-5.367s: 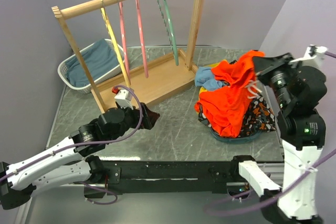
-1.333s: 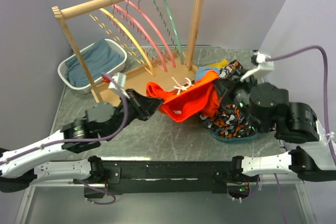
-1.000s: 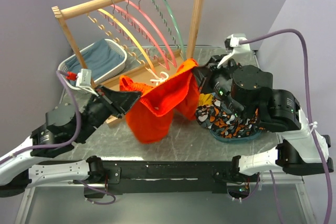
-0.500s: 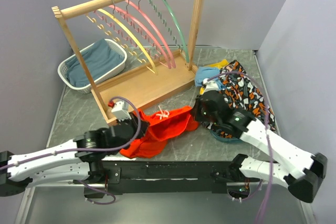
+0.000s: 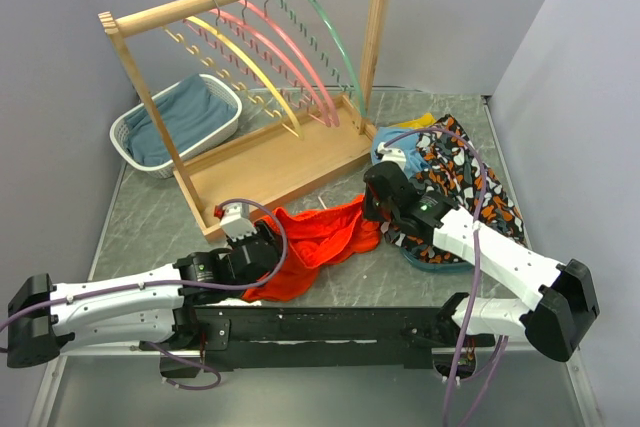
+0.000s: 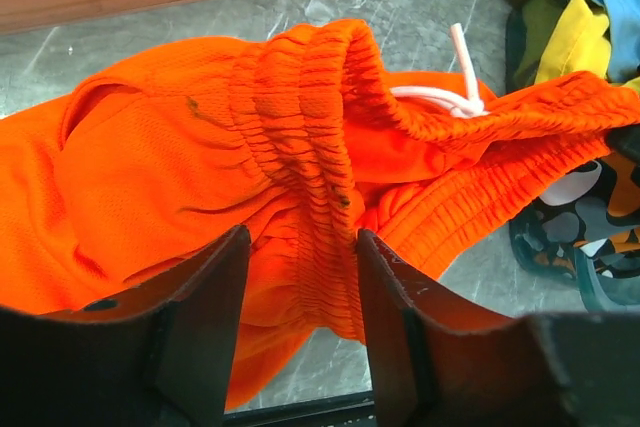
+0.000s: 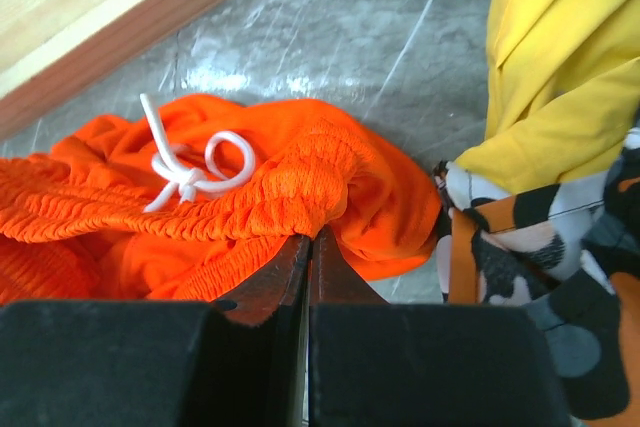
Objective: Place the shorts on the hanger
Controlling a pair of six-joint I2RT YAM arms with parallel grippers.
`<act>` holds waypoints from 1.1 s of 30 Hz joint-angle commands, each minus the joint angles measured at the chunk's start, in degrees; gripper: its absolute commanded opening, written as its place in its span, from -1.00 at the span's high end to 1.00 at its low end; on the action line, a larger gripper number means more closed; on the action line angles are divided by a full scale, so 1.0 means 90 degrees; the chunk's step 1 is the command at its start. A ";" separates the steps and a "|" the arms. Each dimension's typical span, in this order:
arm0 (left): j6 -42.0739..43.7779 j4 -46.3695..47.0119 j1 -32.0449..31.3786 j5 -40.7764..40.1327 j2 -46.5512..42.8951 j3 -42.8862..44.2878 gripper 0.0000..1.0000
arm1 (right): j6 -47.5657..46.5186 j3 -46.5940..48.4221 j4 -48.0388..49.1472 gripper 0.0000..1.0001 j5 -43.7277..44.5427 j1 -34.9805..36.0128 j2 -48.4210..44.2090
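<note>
The bright orange-red shorts [image 5: 318, 240] lie crumpled on the table in front of the wooden rack, white drawstring [image 7: 188, 171] on top. My left gripper [image 5: 262, 249] is open at their left end. Its fingers stand either side of the gathered waistband [image 6: 305, 147] without pinching it. My right gripper [image 5: 371, 209] is shut on the right end of the waistband [image 7: 300, 182], which bunches at its fingertips. The pale mint-green hanger [image 5: 338, 47] hangs rightmost on the rack's rail, apart from both grippers.
The wooden rack [image 5: 285, 162] also carries two pink hangers [image 5: 290, 52] and a yellow hanger [image 5: 250, 67]. A white basket [image 5: 128, 127] with a blue cloth stands back left. A heap of patterned, yellow and light blue garments [image 5: 455, 182] lies right of the shorts.
The shorts, held stretched in the air between both grippers a second ago, have come down onto the table. My left gripper has opened and let go of the waistband.
</note>
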 commanded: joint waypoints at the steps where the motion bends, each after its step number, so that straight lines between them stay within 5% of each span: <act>1: -0.0191 0.0115 0.0090 -0.0244 -0.0122 -0.0073 -0.07 | -0.0113 0.0350 0.0094 1.00 0.0379 -0.0079 -0.0030; 21: 0.0815 -0.0314 0.0901 -0.0117 0.1321 0.1596 -0.14 | -0.0103 0.0076 0.0201 1.00 0.0281 -0.0069 -0.0293; 33: 0.0678 -0.0413 0.1203 -0.0147 0.1840 0.1441 0.23 | -0.0181 0.0086 0.0142 1.00 0.0408 -0.0089 -0.0323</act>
